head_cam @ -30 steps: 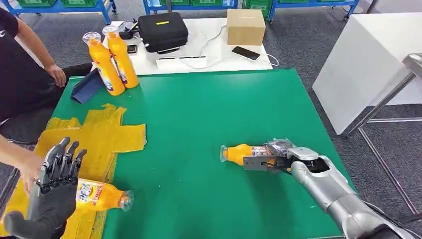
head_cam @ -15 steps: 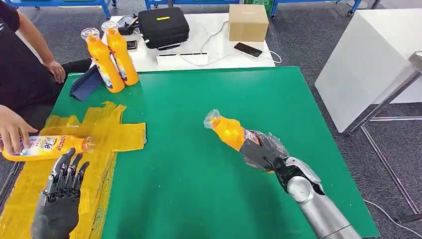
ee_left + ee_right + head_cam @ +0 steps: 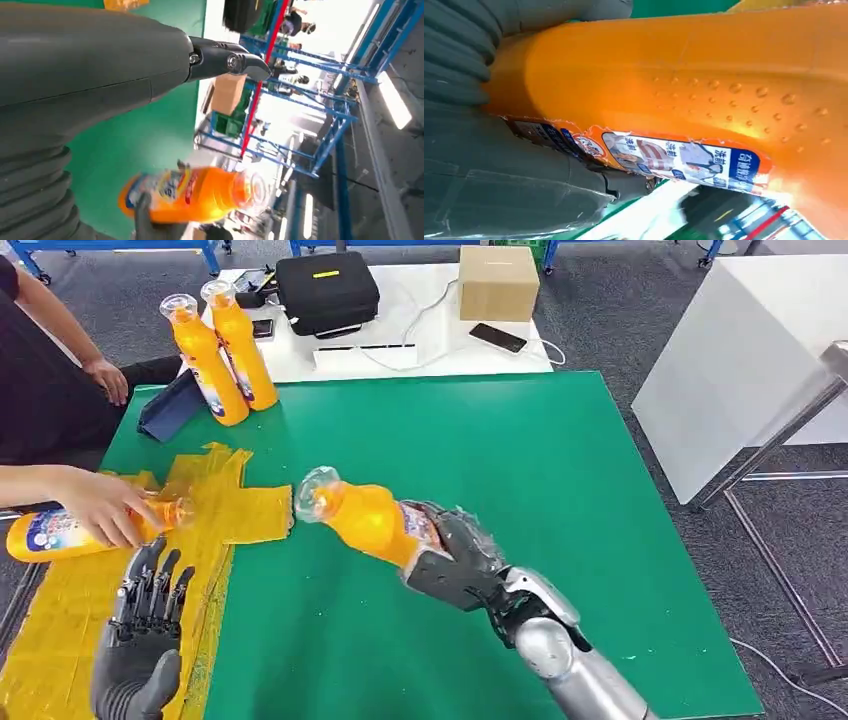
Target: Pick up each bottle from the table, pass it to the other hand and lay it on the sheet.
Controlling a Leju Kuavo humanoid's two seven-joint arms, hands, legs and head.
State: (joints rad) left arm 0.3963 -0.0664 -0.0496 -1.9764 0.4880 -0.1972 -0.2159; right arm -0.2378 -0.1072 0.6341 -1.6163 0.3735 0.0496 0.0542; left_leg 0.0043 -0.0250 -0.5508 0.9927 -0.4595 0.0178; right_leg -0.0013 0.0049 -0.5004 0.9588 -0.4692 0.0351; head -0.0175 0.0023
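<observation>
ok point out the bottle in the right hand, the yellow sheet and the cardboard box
bottle in the right hand (image 3: pixel 365 520), head view, on its orange shoulder below the cap
yellow sheet (image 3: pixel 235 505), head view, on a bare part near the green table
cardboard box (image 3: pixel 497 285), head view, on its front face

Evenly and brightly lit from overhead in the head view, with soft shadows only. Blown out white at upper right of the left wrist view. Smeared by motion on the held bottle (image 3: pixel 195 194).

Right arm: reaches forward and leftward above the desk (image 3: pixel 600 460).
Right hand (image 3: pixel 450 560): fingers wrapped around a bottle's (image 3: pixel 365 518) base, cap end pointing left.
Left hand (image 3: pixel 140 640): raised, fingers spread upward, holding nothing.
</observation>
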